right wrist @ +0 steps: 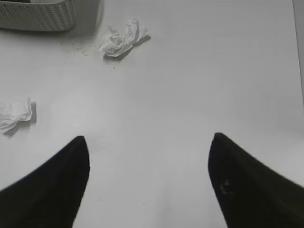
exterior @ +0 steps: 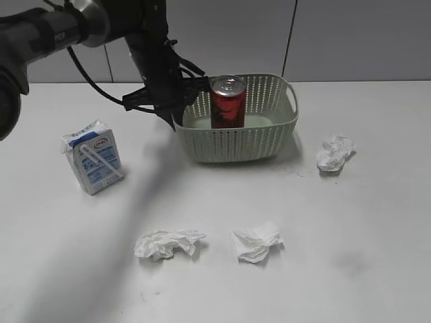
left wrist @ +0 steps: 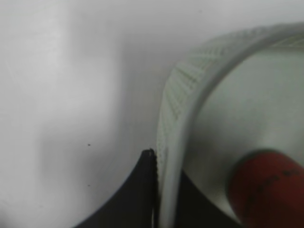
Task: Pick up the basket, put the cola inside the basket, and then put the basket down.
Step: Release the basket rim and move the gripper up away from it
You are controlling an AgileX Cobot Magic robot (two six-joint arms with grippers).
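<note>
white table (exterior: 377, 229) with crumpled tissues (exterior: 168, 243), grey wall panels (exterior: 357, 40) behind

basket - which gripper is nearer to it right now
Left. The left gripper pinches the basket wall at its left end; the right gripper hangs open over bare table, away from it.

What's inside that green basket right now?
A red cola can stands upright inside the basket, on its pale floor. The left gripper clamps the basket's left wall. The near wall and the can hide part of the floor, so anything small there cannot be seen.
</note>
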